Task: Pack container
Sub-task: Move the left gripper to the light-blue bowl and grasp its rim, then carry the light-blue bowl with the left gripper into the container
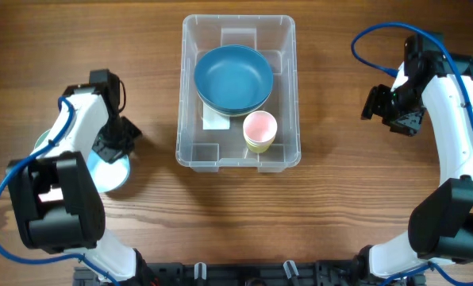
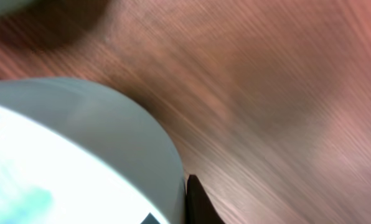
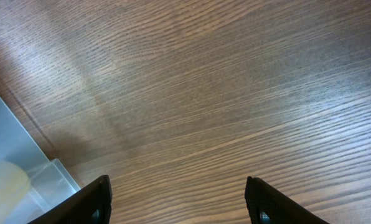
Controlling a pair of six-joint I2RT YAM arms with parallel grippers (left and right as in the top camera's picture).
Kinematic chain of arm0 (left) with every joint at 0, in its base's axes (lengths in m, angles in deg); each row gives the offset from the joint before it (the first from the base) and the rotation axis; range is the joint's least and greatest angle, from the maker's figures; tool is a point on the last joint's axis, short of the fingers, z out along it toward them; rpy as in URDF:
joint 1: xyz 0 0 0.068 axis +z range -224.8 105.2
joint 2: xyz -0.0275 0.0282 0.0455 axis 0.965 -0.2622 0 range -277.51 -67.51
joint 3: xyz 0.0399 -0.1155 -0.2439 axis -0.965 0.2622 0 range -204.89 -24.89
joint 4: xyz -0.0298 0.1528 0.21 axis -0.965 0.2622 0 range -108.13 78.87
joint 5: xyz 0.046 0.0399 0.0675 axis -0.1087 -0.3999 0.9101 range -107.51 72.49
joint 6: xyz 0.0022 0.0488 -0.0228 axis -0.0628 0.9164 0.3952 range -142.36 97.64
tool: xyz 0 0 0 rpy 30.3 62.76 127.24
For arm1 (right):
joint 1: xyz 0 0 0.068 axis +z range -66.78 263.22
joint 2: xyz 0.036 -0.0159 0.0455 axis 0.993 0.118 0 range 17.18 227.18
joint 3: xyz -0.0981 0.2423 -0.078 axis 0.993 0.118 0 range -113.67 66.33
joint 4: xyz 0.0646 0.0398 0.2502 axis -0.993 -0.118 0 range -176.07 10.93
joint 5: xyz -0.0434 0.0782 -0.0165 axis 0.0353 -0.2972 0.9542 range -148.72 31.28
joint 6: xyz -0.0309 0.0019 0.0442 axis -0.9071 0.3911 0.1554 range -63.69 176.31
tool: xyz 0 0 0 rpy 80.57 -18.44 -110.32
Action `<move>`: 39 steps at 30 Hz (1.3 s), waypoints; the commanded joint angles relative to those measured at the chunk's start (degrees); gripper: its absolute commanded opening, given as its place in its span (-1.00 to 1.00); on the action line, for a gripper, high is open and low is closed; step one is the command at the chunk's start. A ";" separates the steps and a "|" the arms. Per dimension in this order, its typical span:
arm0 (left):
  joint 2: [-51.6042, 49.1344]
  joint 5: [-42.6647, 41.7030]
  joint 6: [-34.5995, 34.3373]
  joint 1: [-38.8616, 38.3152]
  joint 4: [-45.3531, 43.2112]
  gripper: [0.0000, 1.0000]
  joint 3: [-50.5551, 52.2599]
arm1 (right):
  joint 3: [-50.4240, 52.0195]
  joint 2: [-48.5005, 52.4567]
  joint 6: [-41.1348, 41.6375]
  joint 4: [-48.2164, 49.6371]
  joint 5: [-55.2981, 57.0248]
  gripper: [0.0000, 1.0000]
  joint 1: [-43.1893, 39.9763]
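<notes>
The container (image 1: 190,151) is a clear rectangular bin at the table's middle. In it lie a large blue bowl (image 1: 233,78) and a pink-and-yellow cup (image 1: 259,130). My left gripper (image 1: 113,149) is at the table's left and grips the rim of a pale blue bowl (image 1: 116,172). In the left wrist view one finger presses the outside of that bowl's wall (image 2: 111,143), and the jaws (image 2: 170,211) straddle the rim. My right gripper (image 1: 377,104) is open and empty over bare wood to the right of the container; the right wrist view shows its jaws (image 3: 179,186) and the container's corner (image 3: 11,146).
A teal edge of another dish (image 1: 40,143) shows under my left arm. A white label (image 1: 214,121) lies on the container's floor. Blue cables loop by both arms.
</notes>
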 commanded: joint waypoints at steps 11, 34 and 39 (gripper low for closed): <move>10.43 -3.61 1.14 -31.93 11.37 -0.93 -30.08 | -0.85 -0.68 -0.66 0.04 -0.96 0.39 0.09; -7.89 -3.26 -9.81 -40.15 10.10 -0.32 -28.37 | -0.87 -0.68 -0.72 -0.35 -1.57 0.39 0.09; -6.38 -3.26 -9.40 -38.58 10.49 -0.15 -28.55 | -0.85 -0.68 -0.70 -0.39 -1.57 0.39 0.09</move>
